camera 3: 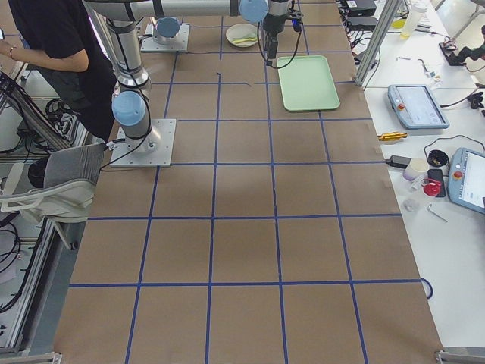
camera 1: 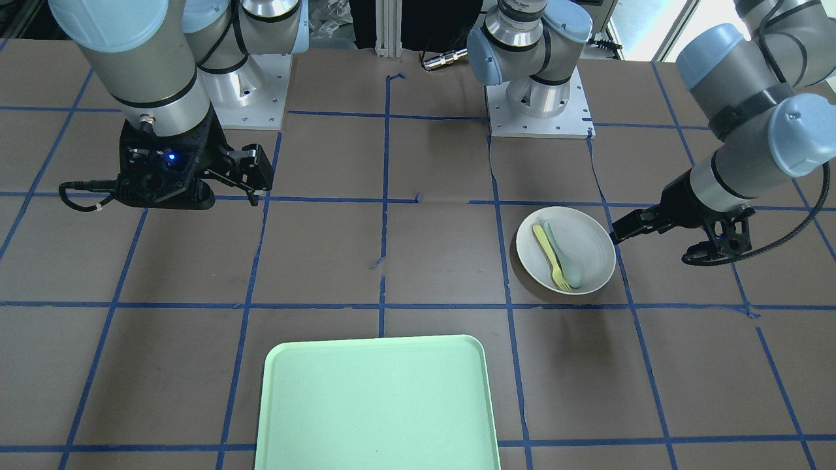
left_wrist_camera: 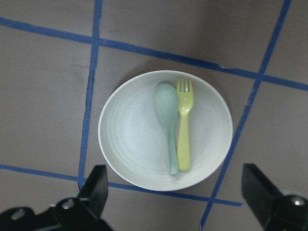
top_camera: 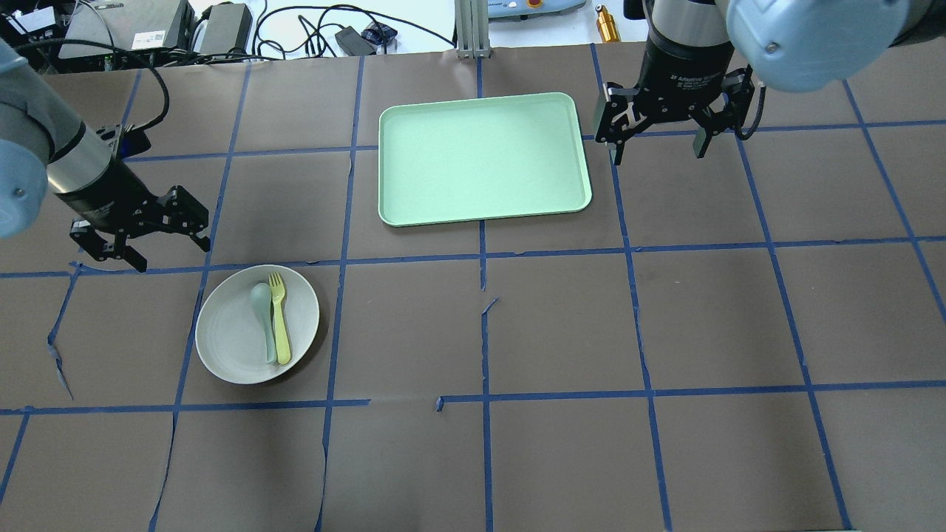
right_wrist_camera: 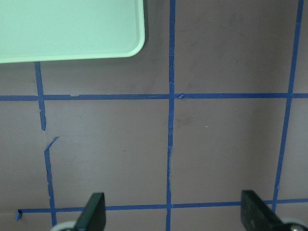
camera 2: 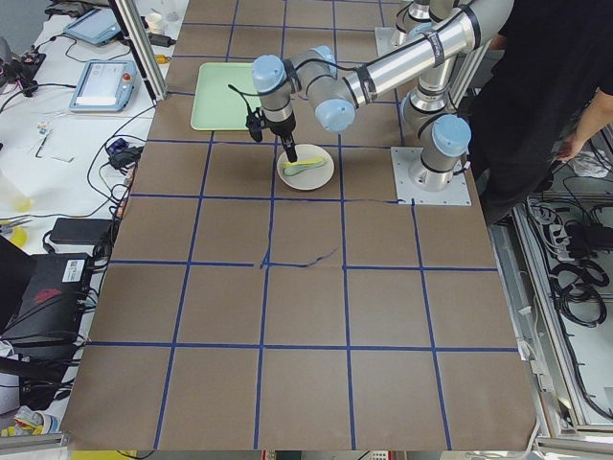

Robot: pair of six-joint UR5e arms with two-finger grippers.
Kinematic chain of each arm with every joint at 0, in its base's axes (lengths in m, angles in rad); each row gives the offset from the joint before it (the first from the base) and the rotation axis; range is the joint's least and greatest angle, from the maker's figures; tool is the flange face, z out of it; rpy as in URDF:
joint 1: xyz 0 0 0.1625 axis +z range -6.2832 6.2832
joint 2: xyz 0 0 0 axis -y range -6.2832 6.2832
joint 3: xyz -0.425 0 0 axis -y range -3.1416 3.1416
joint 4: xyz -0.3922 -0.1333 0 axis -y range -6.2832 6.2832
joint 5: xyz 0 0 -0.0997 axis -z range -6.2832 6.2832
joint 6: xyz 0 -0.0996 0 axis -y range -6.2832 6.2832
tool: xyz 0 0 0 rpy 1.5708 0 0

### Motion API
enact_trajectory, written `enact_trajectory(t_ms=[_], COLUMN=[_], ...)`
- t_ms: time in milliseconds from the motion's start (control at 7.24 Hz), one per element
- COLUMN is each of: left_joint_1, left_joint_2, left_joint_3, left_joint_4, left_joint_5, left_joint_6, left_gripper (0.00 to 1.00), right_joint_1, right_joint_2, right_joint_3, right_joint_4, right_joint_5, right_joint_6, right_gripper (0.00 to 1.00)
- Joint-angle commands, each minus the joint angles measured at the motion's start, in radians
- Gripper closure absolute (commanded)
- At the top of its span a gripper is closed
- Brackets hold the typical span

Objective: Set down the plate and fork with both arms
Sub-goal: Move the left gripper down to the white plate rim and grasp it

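Observation:
The off-white plate [top_camera: 229, 325] sits on the brown table at the robot's left, also seen in the front view [camera 1: 591, 238] and the left wrist view [left_wrist_camera: 130, 139]. The pale-yellow fork [top_camera: 280, 318] [left_wrist_camera: 184, 130] lies in it beside a grey-green spoon [top_camera: 262, 310]. My left gripper [top_camera: 171, 257] is open and empty, hovering just beyond the plate's far-left rim; its fingers [left_wrist_camera: 96, 190] frame the plate from above. My right gripper [top_camera: 658, 155] is open and empty, hovering over bare table just right of the mint-green tray [top_camera: 480, 155].
The tray [camera 1: 375, 405] lies at the table's far middle edge, with nothing in it. Blue tape lines grid the table. The two arm bases [camera 1: 535, 104] stand at the robot's side. Cables and devices [top_camera: 222, 29] lie beyond the far edge. A person [camera 2: 546, 86] stands beside the robot.

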Motion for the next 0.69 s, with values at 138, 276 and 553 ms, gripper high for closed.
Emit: enact_trajectory(t_ms=[138,276,553], left_joint_1=[0.068,0.068,0.068], left_joint_2=[-0.055,-0.07,-0.109], left_joint_3=[-0.219,-0.226,-0.226], left_joint_4=[0.196,0.195,0.195], left_joint_5=[-0.004,0.0,0.008], left_joint_6=[0.072,0.075,0.095], left_gripper=[0.15,0.22,0.33], right_joint_1=[0.0,0.0,0.0], right_joint_2=[0.001,0.002,0.002], right_joint_3=[0.002,0.002,0.004], right_joint_4=[-0.002,0.0,0.0], right_joint_5=[0.004,-0.002,0.001], right_joint_6=[0.001,0.001,0.001], right_gripper=[0.0,0.0,0.0])
